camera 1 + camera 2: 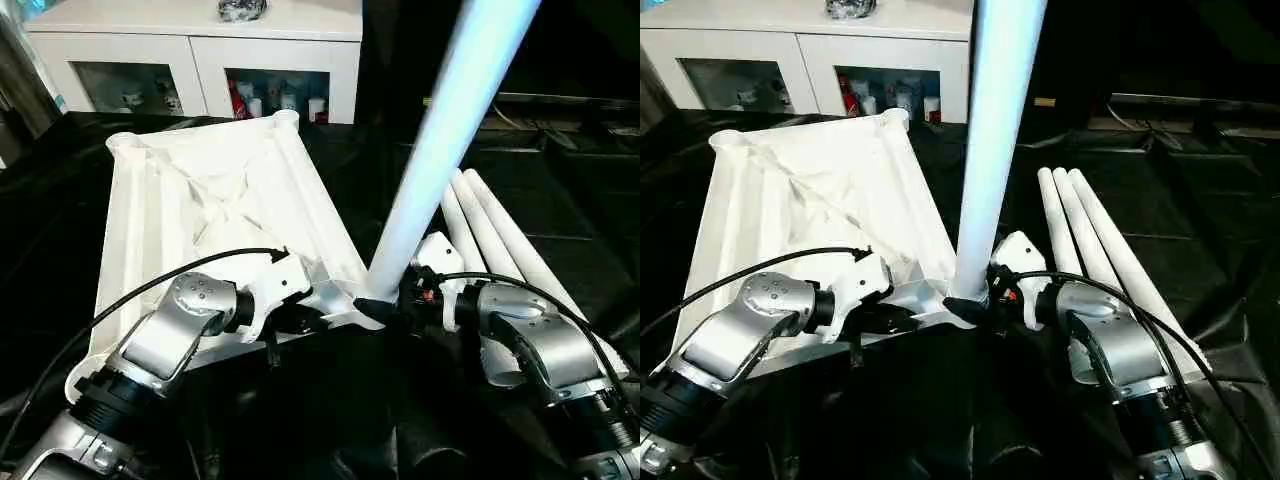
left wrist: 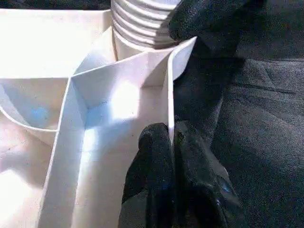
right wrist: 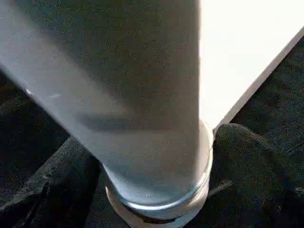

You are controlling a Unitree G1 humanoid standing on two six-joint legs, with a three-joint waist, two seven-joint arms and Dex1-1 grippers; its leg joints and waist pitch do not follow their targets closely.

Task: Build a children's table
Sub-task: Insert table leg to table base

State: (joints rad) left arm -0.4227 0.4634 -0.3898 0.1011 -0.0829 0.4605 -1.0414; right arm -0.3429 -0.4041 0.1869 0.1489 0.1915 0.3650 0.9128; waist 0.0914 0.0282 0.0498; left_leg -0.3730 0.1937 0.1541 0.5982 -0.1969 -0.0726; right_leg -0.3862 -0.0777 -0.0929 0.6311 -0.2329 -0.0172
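Observation:
The white table top (image 1: 210, 190) lies upside down on black cloth, ribbed underside up. One white tube leg (image 1: 440, 130) stands tilted in the near right corner socket (image 1: 345, 300), and its threaded end (image 2: 140, 21) shows at the socket. My right gripper (image 1: 385, 308) is shut on the base of this leg, one black finger (image 3: 52, 190) on each side. My left gripper (image 2: 172, 135) is shut on the top's thin rim wall (image 2: 168, 95) just beside that corner. Three more legs (image 1: 500, 240) lie side by side to the right of the top.
A white cabinet with glass doors (image 1: 200, 60) stands behind the table top, small items inside and a dark object on it. Black cloth (image 1: 560, 190) covers the whole work surface. Black cables run over both silver forearms.

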